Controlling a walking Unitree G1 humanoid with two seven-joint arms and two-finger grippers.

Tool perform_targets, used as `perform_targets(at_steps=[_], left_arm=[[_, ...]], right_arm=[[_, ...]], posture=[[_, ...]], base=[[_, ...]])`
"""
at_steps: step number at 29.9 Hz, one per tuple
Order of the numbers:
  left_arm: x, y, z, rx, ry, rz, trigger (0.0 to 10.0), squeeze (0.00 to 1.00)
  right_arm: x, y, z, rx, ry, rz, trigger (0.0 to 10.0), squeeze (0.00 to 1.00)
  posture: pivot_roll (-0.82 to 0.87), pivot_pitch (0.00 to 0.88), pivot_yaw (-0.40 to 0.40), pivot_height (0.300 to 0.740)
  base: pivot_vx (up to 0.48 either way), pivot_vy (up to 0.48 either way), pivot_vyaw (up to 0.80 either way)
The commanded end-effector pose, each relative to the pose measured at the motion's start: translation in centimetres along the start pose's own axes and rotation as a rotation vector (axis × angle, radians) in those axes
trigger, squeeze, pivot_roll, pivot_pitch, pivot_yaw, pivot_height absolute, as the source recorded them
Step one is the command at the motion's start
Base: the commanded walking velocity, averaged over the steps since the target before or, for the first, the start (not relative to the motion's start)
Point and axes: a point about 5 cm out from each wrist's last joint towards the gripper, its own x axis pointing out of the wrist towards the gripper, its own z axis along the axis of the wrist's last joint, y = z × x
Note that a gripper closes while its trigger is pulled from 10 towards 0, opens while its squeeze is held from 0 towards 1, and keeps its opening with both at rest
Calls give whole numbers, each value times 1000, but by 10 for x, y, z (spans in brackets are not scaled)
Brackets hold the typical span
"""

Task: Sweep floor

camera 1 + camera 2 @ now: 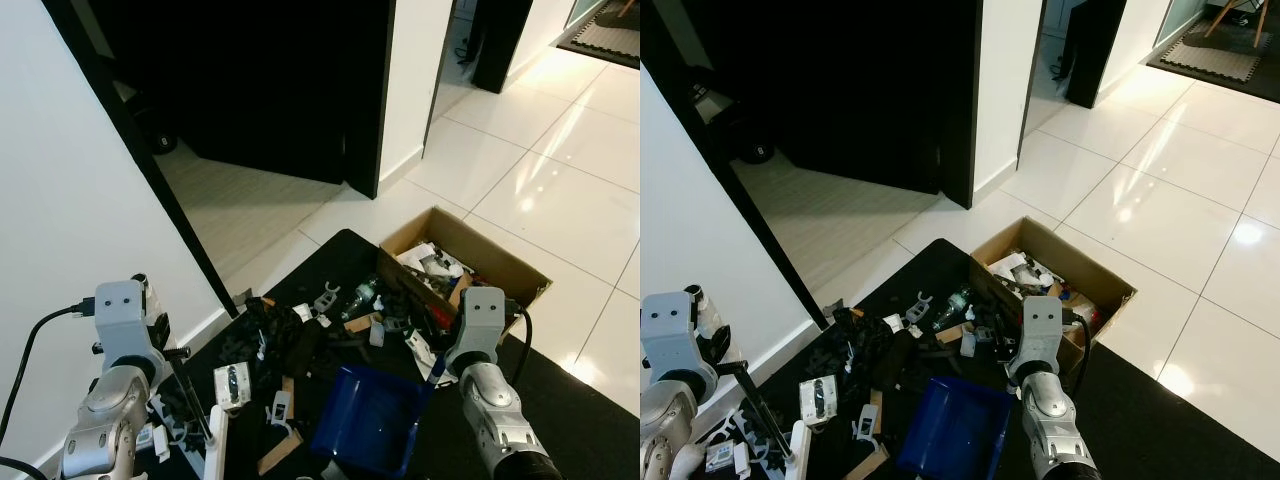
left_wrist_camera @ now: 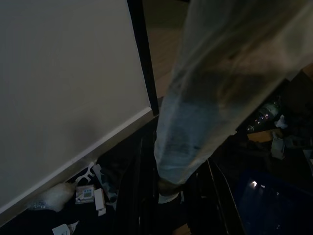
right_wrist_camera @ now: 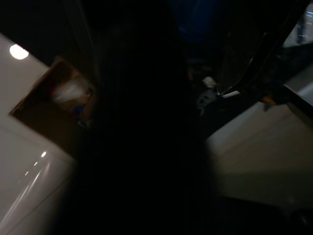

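While the black mat (image 1: 580,400) spans the lower frame, litter (image 1: 300,335) lies centre, up-frame of the blue dustpan (image 1: 368,418) at bottom centre, nearer the right arm (image 1: 490,390). Lower left, the left arm (image 1: 115,390) is beside a white broom handle (image 1: 216,440). Neither gripper's finger opening can be told.

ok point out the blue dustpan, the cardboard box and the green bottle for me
blue dustpan (image 1: 368,418), left eye view, on the middle of its blue tray
cardboard box (image 1: 497,262), left eye view, on its far brown wall
green bottle (image 1: 362,296), left eye view, on its body amid the litter
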Motion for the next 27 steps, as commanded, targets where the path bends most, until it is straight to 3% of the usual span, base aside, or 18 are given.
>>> perform_targets(at_steps=[1, 2, 3, 5, 6, 8, 9, 17, 21, 22, 23, 27], left_arm=[[-2, 5, -5, 10, 3, 32, 10000, 0], [-3, 5, -5, 10, 3, 32, 10000, 0], [-3, 5, -6, 9, 4, 32, 10000, 0], [-3, 5, -6, 9, 5, 32, 10000, 0], [-2, 4, -7, 8, 5, 31, 10000, 0], [-2, 4, -7, 7, 6, 31, 10000, 0], [-2, 3, -7, 7, 6, 29, 10000, 0], [-2, 1, -8, 2, 7, 28, 10000, 0], [-2, 0, -9, -1, 8, 28, 10000, 0], [-2, -1, -10, -3, 10, 27, 10000, 0], [-2, -1, -11, -4, 10, 26, 10000, 0], [-2, -2, -11, -5, 12, 24, 10000, 0]], right_arm=[[-4, 2, -3, -59, 13, 8, 8941, 0], [-4, 1, -1, -90, 5, 8, 8941, 0], [-5, 0, -1, -103, 8, 8, 3608, 0], [-5, 0, 0, -110, 11, 7, 3608, 0], [-6, 0, -1, -115, 15, 9, 627, 0], [-6, 0, -1, -118, 18, 10, 627, 0], [-7, 0, -2, -122, 19, 12, 0, 0], [-11, -2, -2, -139, 27, 22, 0, 0], [-11, -9, 3, -171, -19, 31, 0, 0], [-9, -15, 12, -195, -77, 54, 1451, 0], [-9, -18, 17, -213, -105, 65, 10000, 0], [-8, -25, 22, -246, -127, 107, 10000, 0]], posture=[[130, 239, 77, 740], [130, 239, 77, 740], [126, 240, 77, 740], [126, 240, 76, 740], [124, 240, 75, 740], [124, 240, 75, 740], [123, 241, 74, 740], [118, 243, 68, 740], [116, 243, 66, 740], [114, 243, 65, 740], [114, 243, 65, 740], [108, 243, 65, 740]], base=[[0, 0, 0], [0, 0, 0], [0, 0, 0], [0, 0, 0], [0, 0, 0], [0, 0, 0], [0, 0, 0], [0, 0, 0], [0, 0, 0], [0, 0, 0], [0, 0, 0], [0, 0, 0]])
